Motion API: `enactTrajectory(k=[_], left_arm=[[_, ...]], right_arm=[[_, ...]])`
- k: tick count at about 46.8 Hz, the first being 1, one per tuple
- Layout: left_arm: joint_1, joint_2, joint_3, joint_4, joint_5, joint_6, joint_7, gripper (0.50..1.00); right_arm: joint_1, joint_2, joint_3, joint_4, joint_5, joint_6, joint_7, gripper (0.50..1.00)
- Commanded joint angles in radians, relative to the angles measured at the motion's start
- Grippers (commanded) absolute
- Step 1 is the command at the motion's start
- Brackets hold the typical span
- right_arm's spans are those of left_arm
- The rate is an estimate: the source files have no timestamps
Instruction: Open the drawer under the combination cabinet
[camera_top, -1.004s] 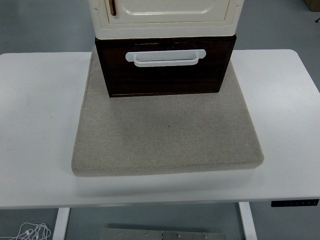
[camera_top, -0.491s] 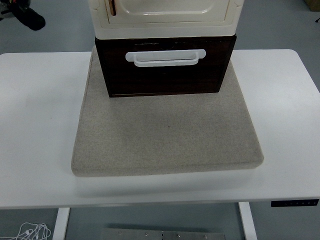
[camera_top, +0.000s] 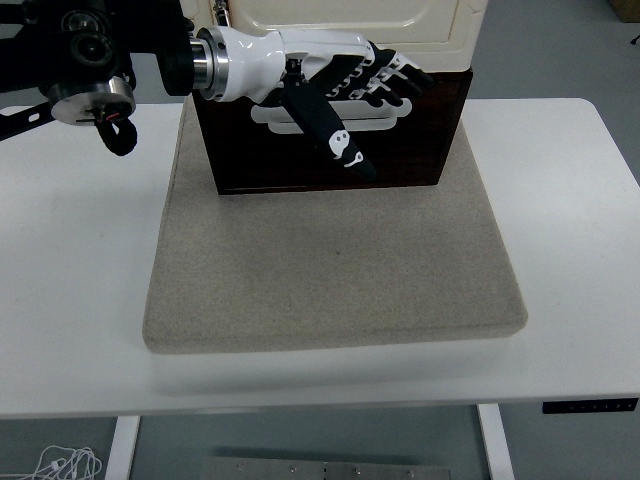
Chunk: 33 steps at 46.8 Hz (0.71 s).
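Drawer handle sits partly behind left hand, fingers spread, on dark drawer front.

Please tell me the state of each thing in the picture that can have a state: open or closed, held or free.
drawer: closed, front flush under the cabinet.
drawer handle: not grasped; partly hidden behind the hand.
cabinet door: closed.
left hand: open, fingers stretched out in front of the drawer, holding nothing.

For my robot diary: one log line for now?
left hand: open, at drawer handle | drawer: closed | right hand: unseen
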Motion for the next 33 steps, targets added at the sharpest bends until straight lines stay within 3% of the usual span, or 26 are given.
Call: enactTrajectory(k=[1, 16, 28, 33], left_arm=[[-0.001, -0.008, 0.009, 0.001, 0.001, 0.0, 0.06, 1.0], [-0.037, -0.04, 0.009, 0.004, -0.001, 0.004, 0.258, 1.0], [-0.058, -0.094, 0.009, 0.043, -0.007, 0.063, 0.368, 1.0], [-0.063, -0.098, 0.009, 0.058, -0.01, 0.09, 0.391, 1.0]], right_arm=[[0.0, 0.0, 0.0, 0.0, 0.0, 0.001, 0.0, 0.928], [0.0, 0.0, -0.001, 0.0, 0.0, 0.001, 0.0, 0.928], [0.0, 0.0, 0.0, 0.0, 0.0, 0.001, 0.0, 0.926], [0.0, 0.0, 0.0, 0.0, 0.0, 0.001, 0.0, 0.926]])
